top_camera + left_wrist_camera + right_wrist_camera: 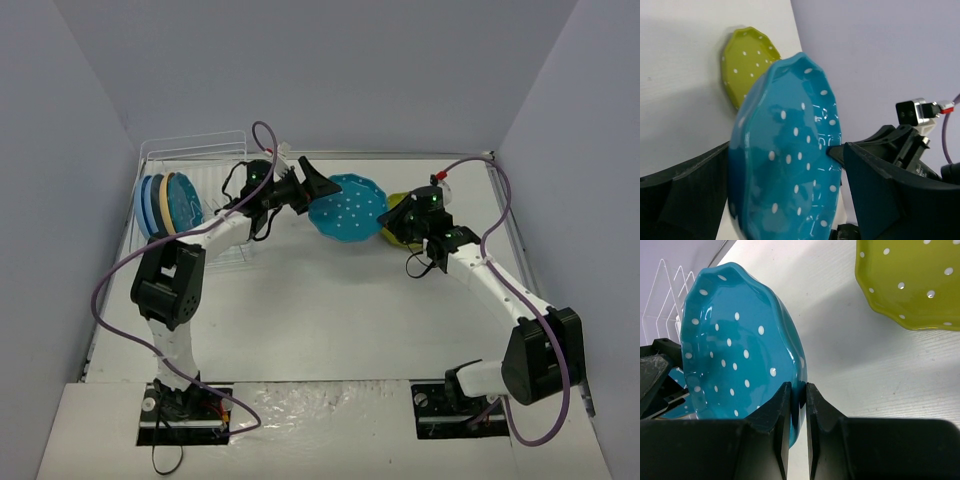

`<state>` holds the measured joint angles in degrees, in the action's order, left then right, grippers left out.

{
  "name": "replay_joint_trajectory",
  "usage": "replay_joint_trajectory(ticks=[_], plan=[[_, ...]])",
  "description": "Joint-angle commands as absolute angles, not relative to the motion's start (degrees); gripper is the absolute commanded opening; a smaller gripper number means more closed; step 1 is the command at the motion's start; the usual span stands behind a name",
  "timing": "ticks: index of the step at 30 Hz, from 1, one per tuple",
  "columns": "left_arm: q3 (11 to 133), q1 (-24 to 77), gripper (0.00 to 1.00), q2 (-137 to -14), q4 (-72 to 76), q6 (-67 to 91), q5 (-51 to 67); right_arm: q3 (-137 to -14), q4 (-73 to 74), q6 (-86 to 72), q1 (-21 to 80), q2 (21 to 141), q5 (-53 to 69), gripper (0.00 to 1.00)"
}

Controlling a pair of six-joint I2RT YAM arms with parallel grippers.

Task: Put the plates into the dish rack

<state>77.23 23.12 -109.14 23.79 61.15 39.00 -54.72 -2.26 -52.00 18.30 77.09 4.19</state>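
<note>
A teal white-dotted plate is held on edge above the table between both grippers. My right gripper is shut on its rim; in the top view this gripper is at the plate's right side. My left gripper is open, with its fingers on either side of the same plate; in the top view this gripper is at the plate's left edge. A lime green dotted plate lies flat on the table, partly under the right gripper.
The white wire dish rack stands at the back left, holding a light blue plate, an orange-yellow plate and a teal plate upright. Its wires show in the right wrist view. Grey walls enclose the table.
</note>
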Motion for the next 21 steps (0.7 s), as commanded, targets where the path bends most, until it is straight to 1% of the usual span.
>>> replay_joint_trajectory(ticks=[1,2,5,8,12,14,15,17,18,21], plan=[[78.5,24.3,0.80,-106.7,33.6,65.6,43.3,-56.9,-13.0,-54.0,17.8,71.9,6.5,0.00],[77.8,24.4,0.79,-106.1,33.6,65.6,43.4,-57.0,-12.9,-53.9,17.8,71.8,6.4,0.00],[76.6,24.5,0.70,-104.9,33.4,65.7,44.1,-57.1,-12.9,-53.7,17.8,71.9,6.4,0.00],[75.0,24.5,0.58,-103.0,32.4,65.6,44.5,-57.3,-12.9,-53.6,17.8,71.9,6.3,0.00],[74.2,24.6,0.50,-100.8,29.9,63.6,44.8,-57.7,-13.0,-53.4,17.8,72.2,6.8,0.00],[74.1,24.7,0.44,-100.4,29.3,63.5,45.0,-57.7,-13.0,-53.4,17.8,72.2,6.9,0.00],[74.1,24.7,0.43,-100.3,29.4,63.5,45.2,-57.8,-13.0,-53.4,17.8,72.3,6.9,0.00],[73.9,24.9,0.36,-100.0,29.3,63.4,45.2,-57.8,-13.1,-53.2,17.7,72.3,7.0,0.00],[73.8,24.9,0.32,-99.8,29.3,63.5,44.9,-57.8,-13.1,-53.2,17.7,72.4,7.1,0.00],[74.2,25.0,0.08,-99.8,29.2,63.4,44.4,-57.2,-13.1,-52.9,17.8,72.1,7.6,0.00]])
